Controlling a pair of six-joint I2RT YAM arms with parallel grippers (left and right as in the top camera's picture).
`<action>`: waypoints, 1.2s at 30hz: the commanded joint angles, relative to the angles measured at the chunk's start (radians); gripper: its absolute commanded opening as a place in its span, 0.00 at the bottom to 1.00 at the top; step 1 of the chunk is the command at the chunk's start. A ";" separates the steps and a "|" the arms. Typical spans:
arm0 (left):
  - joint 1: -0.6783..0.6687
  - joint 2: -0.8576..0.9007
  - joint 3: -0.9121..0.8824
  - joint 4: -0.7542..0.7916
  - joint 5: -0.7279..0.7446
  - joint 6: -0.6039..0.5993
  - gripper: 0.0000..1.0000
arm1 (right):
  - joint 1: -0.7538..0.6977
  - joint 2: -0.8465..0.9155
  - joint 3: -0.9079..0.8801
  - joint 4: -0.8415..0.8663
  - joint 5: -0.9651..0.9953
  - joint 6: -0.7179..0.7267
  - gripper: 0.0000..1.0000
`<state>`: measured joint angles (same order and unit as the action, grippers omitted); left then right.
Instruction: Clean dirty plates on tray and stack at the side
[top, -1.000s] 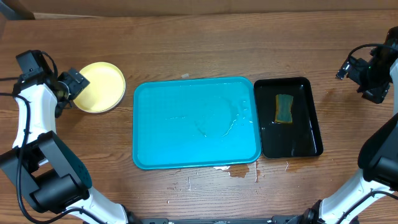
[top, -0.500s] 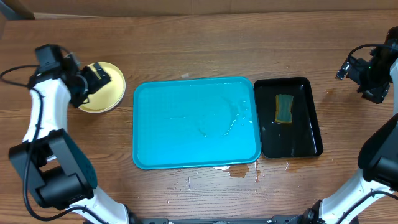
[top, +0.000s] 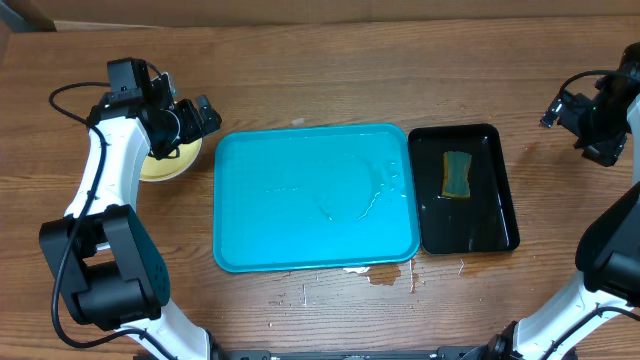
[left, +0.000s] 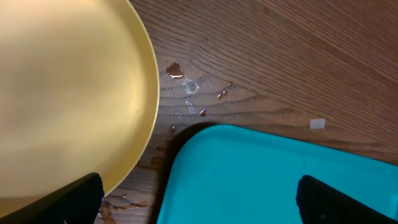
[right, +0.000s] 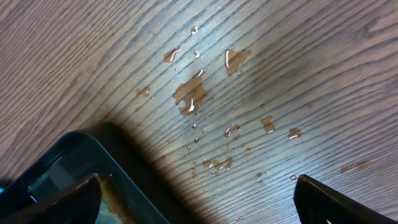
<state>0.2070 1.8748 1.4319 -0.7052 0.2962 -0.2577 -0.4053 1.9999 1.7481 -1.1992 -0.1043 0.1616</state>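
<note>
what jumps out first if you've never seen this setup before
The big turquoise tray dead centre, wet and with no plates on it. Just left of it sits a yellow plate with the open left gripper above its edge. To the right of the turquoise tray, a black tray holds a sponge.
</note>
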 joint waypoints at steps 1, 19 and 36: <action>-0.005 0.014 -0.004 0.003 0.008 0.018 1.00 | -0.002 -0.025 0.013 0.002 -0.005 0.006 1.00; -0.005 0.014 -0.004 0.003 0.008 0.018 1.00 | 0.000 -0.017 0.012 0.003 -0.005 0.006 1.00; -0.005 0.014 -0.004 0.003 0.008 0.018 1.00 | 0.026 -0.359 0.012 0.002 -0.005 0.006 1.00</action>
<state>0.2070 1.8748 1.4319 -0.7052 0.2962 -0.2577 -0.3805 1.7699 1.7473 -1.1980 -0.1051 0.1608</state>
